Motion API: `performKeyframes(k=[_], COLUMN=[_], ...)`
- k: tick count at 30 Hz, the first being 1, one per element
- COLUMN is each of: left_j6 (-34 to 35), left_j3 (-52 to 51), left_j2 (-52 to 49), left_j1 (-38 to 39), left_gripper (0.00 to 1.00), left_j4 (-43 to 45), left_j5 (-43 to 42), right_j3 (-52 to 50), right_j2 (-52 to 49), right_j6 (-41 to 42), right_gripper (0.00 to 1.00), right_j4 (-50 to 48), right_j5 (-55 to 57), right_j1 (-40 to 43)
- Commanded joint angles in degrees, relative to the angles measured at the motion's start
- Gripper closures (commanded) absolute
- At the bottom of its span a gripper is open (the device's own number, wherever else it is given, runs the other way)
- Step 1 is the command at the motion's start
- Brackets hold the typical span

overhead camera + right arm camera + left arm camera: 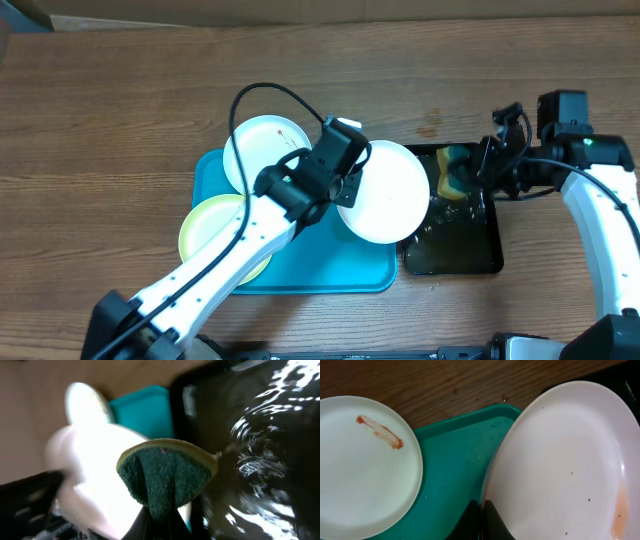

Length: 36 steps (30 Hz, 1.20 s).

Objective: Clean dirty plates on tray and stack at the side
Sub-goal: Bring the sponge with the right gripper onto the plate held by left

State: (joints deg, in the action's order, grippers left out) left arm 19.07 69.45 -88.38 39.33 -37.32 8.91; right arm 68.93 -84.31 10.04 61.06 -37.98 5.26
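My left gripper (346,190) (480,506) is shut on the left rim of a white plate (388,192) (565,455). This plate is lifted and hangs over the right edge of the turquoise tray (320,270) (455,460); an orange smear marks its lower right. A second white plate (258,148) (365,465), with an orange-brown streak, lies at the tray's far left corner. A pale yellow plate (203,228) lies at the tray's near left, partly under my left arm. My right gripper (478,172) (160,512) is shut on a green and yellow sponge (455,172) (167,472) just right of the held plate.
A black tray (455,255) (260,435) holding shiny water sits right of the turquoise tray, under the sponge and the held plate's right edge. Bare wooden tabletop (120,120) surrounds both trays.
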Motion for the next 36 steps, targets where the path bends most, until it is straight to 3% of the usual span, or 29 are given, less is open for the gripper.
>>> performKeyframes(k=[1, 13, 19, 30, 36], left_j6=[-0.22, -0.26, -0.28, -0.46, -0.46], left_j3=[1.05, 1.22, 1.22, 1.22, 1.22], left_j2=[-1.49, -1.46, -1.46, -1.46, -1.46], left_j1=[1.22, 1.97, 1.95, 1.92, 1.92], left_gripper=[0.96, 0.96, 0.96, 0.96, 0.96], left_j4=[2.8, 5.57, 5.84, 5.7, 6.12], left_j5=[-2.51, -6.25, -8.5, -8.96, -8.94], right_j3=[2.08, 1.42, -0.74, -2.43, -6.21], right_j2=[0.98, 0.87, 0.81, -0.57, -0.57], right_j6=[-3.37, -6.86, -8.37, -18.93, -20.41], right_gripper=[0.96, 0.96, 0.96, 0.96, 0.96], right_j4=[0.13, -0.85, -8.68, -11.82, -18.05], right_j5=[-9.86, -11.67, -11.61, -9.05, -9.09], right_j1=[-0.26, -7.69, -11.21, -11.65, -11.67])
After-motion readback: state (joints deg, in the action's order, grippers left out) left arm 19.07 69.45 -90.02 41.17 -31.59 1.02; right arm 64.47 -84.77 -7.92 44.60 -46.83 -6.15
